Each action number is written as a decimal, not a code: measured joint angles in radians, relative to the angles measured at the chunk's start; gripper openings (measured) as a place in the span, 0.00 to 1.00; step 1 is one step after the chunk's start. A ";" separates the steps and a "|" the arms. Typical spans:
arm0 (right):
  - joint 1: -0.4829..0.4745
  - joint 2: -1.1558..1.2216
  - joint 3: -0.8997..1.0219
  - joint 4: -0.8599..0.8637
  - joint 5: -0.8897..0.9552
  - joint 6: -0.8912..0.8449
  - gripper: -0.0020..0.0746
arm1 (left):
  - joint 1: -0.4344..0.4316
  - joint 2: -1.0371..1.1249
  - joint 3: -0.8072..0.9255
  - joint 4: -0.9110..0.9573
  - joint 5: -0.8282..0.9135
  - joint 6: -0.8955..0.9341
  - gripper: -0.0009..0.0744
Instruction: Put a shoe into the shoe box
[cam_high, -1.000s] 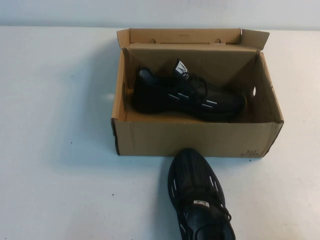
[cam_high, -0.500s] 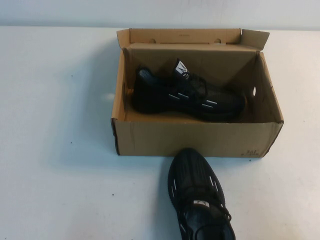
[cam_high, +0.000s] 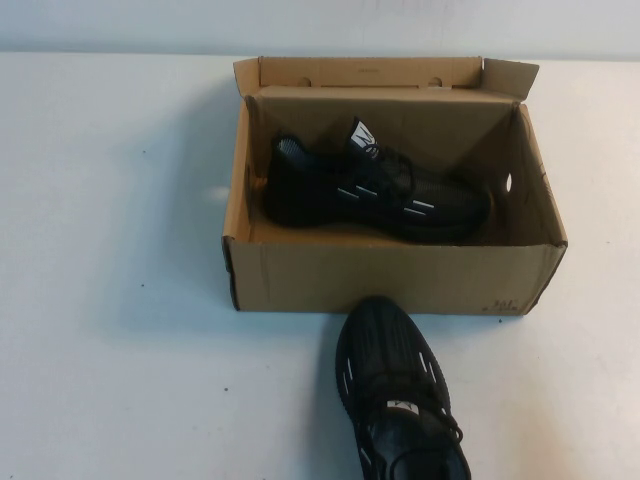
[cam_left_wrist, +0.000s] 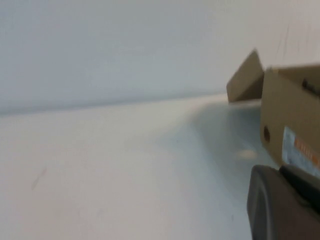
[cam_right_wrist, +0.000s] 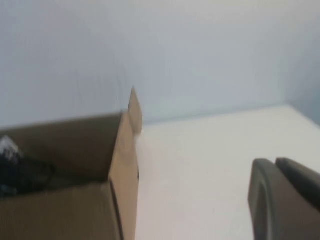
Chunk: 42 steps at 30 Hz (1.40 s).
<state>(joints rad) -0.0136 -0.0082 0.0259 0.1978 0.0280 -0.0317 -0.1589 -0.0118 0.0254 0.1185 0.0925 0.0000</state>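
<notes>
I count one table (cam_high: 120, 300), one box (cam_high: 390, 275) by its far edge, two shoes. One shoe (cam_high: 375, 190) lies inside; the second shoe (cam_high: 400, 400) is cut off at the near edge. Left gripper (cam_left_wrist: 285, 205) and right gripper (cam_right_wrist: 285, 197) barely peek in, jaws pressed together, empty.

A brown cardboard box (cam_right_wrist: 70, 175) filled the lower left part of the right wrist view, its corner and a raised flap toward the pale wall (cam_right_wrist: 200, 55). Something dark, a shoe (cam_right_wrist: 20, 172), lay inside. Beside the box stretched the white table (cam_right_wrist: 200, 165). The right gripper (cam_right_wrist: 285, 200) showed at the edge, fingers together.
</notes>
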 joint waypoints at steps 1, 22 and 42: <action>0.000 0.000 0.000 0.002 -0.057 0.000 0.01 | 0.000 0.000 0.000 0.000 -0.054 0.000 0.01; 0.000 0.000 0.000 0.009 -0.590 0.000 0.01 | 0.000 0.000 0.000 0.000 -0.620 -0.064 0.01; 0.000 -0.008 -0.573 0.011 -0.398 0.214 0.01 | 0.000 -0.005 -0.484 -0.052 -0.640 -0.156 0.01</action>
<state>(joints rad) -0.0136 -0.0160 -0.5468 0.2090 -0.3696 0.1819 -0.1589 -0.0163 -0.4588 0.0668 -0.5473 -0.1561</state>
